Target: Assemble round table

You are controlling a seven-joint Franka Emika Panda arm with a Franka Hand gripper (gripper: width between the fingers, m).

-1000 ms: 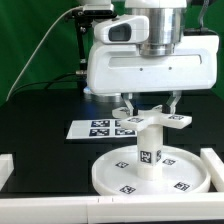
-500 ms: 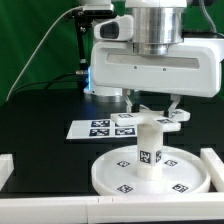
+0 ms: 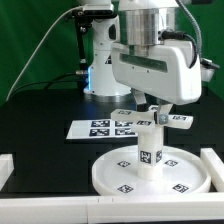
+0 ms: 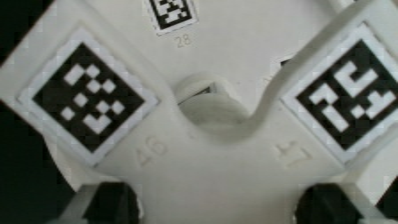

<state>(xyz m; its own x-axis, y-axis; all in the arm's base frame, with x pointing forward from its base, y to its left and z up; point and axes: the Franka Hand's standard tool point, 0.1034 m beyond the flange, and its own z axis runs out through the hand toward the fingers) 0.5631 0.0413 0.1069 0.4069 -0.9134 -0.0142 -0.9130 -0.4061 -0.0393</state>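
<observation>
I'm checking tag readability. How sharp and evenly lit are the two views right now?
Exterior view: evenly lit and fairly sharp, tags on the round disc and marker board legible, no strong glare. Wrist view: the cross-shaped base fills the frame very close, soft and slightly blurred; its tags are almost wholly in view, and the fingertips are dark and indistinct.

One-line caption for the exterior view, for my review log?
Gripper holds the cross-shaped base atop the leg standing in the round disc; marker board behind.
</observation>
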